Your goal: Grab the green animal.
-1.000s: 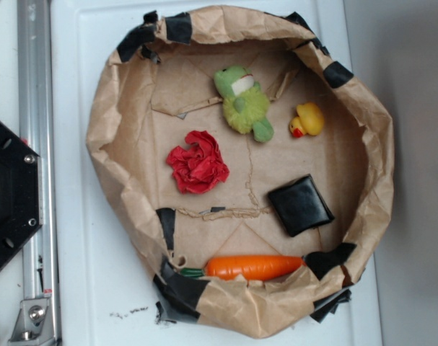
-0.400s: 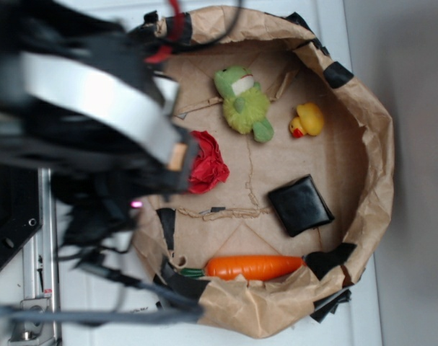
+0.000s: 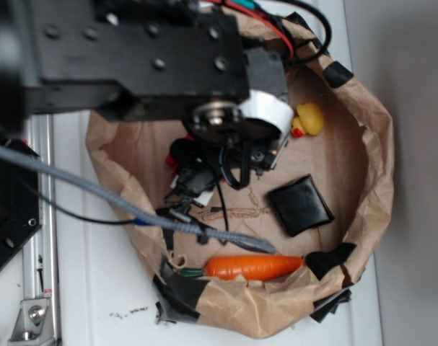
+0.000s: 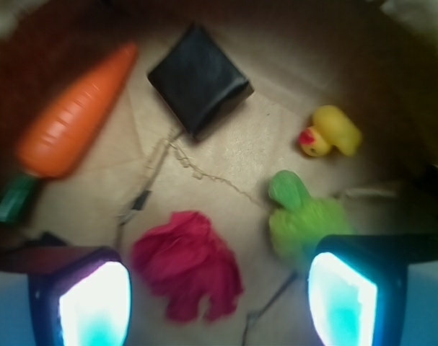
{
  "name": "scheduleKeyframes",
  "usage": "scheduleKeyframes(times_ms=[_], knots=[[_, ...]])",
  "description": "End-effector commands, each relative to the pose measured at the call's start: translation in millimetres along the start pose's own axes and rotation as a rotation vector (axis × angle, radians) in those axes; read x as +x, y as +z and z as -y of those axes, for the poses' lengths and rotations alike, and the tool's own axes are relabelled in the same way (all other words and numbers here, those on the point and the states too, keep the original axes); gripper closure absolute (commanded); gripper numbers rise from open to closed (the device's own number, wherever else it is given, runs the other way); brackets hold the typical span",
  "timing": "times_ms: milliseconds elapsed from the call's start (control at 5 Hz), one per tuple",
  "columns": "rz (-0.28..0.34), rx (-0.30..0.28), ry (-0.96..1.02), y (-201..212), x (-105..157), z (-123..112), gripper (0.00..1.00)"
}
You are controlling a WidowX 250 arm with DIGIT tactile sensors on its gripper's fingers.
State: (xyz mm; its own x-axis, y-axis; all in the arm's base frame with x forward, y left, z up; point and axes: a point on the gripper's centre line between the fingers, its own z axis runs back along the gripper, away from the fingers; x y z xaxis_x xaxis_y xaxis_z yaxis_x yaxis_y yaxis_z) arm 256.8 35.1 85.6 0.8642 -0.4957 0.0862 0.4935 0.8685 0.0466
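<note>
Green animal (image 4: pixel 301 220) lies inside paper basket (image 3: pixel 363 155), right of red cloth (image 4: pixel 186 263), near yellow duck (image 4: pixel 333 132); hidden under arm in exterior view. Jaws wide, empty, above it. Likely light, soft, squashy; pinch fuzzy lime body mid-bulk.

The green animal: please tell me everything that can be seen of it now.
In the wrist view the green animal is a fuzzy lime-green plush with a darker green foot pointing up-left. It lies on the brown paper, between the red crumpled cloth and the yellow duck, touching neither. One finger of the open gripper covers its lower part. In the exterior view the arm hides it.
</note>
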Motion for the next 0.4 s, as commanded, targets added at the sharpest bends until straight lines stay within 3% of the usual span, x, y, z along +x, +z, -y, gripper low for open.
scheduleKeyframes(times_ms=[0, 200], knots=[[-0.065, -0.025, 0.331, -41, -21, -42, 0.00], [-0.035, -0.020, 0.261, -42, -3, -50, 0.00]])
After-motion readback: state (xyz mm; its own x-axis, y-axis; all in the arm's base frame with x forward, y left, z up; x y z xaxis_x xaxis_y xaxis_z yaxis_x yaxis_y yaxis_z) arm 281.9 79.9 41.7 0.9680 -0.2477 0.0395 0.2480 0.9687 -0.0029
